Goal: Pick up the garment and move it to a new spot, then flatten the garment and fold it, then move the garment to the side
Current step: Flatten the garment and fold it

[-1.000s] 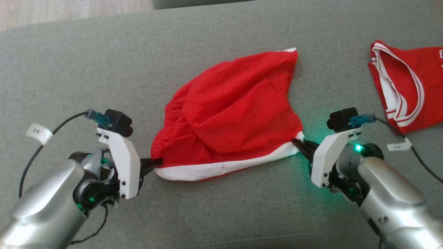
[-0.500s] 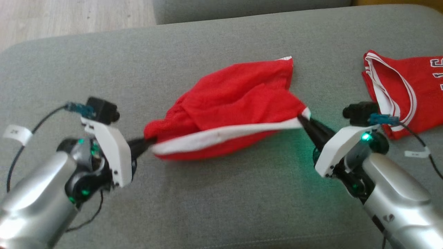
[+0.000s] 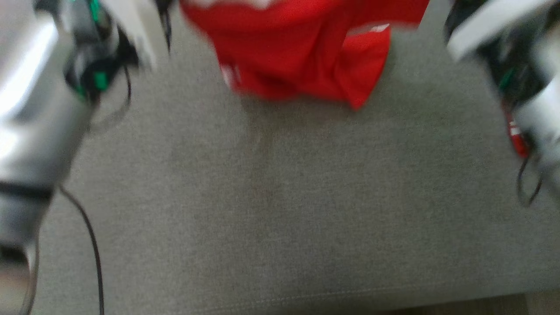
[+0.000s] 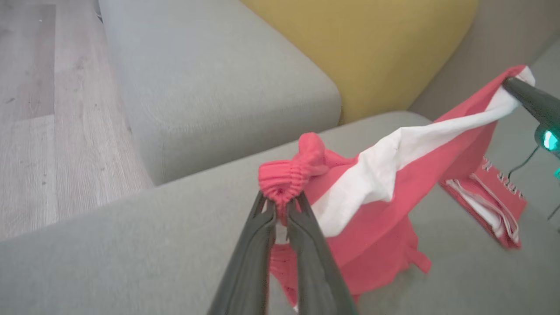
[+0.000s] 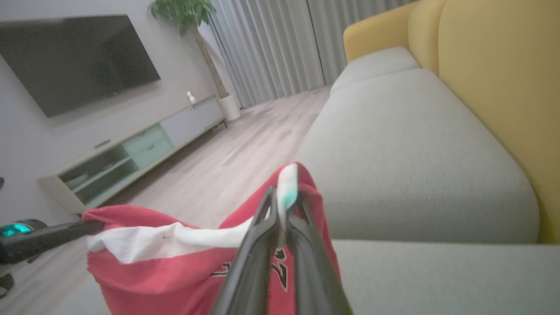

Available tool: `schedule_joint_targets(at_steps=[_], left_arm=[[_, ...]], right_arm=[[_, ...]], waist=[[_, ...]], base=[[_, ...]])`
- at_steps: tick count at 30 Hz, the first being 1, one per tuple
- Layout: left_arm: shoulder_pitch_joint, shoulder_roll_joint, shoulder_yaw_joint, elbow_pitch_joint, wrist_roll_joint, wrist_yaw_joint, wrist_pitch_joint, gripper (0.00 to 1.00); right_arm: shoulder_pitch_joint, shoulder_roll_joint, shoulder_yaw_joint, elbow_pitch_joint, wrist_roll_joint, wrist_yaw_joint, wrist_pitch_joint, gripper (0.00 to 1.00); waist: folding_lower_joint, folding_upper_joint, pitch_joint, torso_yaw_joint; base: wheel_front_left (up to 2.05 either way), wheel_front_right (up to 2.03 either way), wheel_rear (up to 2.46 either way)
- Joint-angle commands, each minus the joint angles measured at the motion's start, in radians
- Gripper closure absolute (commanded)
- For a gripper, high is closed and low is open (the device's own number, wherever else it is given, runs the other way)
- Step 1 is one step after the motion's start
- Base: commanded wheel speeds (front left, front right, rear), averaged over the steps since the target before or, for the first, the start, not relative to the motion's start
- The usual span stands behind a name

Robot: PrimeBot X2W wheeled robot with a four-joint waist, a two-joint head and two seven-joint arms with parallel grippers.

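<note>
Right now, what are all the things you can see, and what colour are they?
shorts: one, red with a white band, held up above the sofa between both tools.
jersey: one, red with white trim, lying on the sofa seat.
sofa: one, grey seats and yellow back, under the shorts.
floor: one, pale wood, beside the sofa.
television: one, black, on the wall.
cabinet: one, pale, below the television.
plant: one, green, by the grey curtains.
left tool: one, dark, shut on the red waistband end.
right tool: one, dark, shut on the white band's other end.
</note>
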State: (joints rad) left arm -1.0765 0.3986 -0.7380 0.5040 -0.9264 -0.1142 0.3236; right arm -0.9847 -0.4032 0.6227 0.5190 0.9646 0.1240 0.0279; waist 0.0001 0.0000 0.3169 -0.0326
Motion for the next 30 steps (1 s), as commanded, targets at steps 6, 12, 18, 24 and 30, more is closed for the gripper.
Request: schedule_joint_targets(at_steps=[6,12,18,24,30], left_arm=[[-0.348,-0.055,0.120,0.139,0.022,0.019,-0.078,1.00],[-0.593,-0.111,0.172,0.289,0.060,0.038,-0.217,1.00],[-0.681,-0.150,0.173,0.392,0.048,0.006,-0.255,1.00],[-0.493,-0.174,0.112,0.466,-0.005,-0.015,-0.180,1.00],[-0.183,-0.138,0.031,0.393,-0.111,-0.016,-0.068,1.00]], right_arm=[[-0.302,-0.022,-0.049,0.039,0.083,0.007,-0.037,1.00],[-0.539,-0.025,-0.083,0.059,0.153,0.007,-0.171,1.00],[-0.612,-0.059,-0.030,0.044,0.199,0.007,-0.213,1.00],[-0.408,-0.095,0.118,0.062,0.234,0.007,-0.150,1.00],[-0.132,-0.128,0.231,0.043,0.299,0.007,-0.083,1.00]], waist=[[-0.0001,0.0000,0.163,-0.005],[-0.0001,0.0000,0.199,-0.018],[-0.0001,0.0000,0.202,-0.028],[-0.0001,0.0000,0.157,-0.028],[-0.0001,0.0000,0.068,-0.034]], base=[[0.00,0.00,0.00],[0.00,0.00,0.00],[0.00,0.00,0.00],[0.00,0.00,0.00],[0.00,0.00,0.00]])
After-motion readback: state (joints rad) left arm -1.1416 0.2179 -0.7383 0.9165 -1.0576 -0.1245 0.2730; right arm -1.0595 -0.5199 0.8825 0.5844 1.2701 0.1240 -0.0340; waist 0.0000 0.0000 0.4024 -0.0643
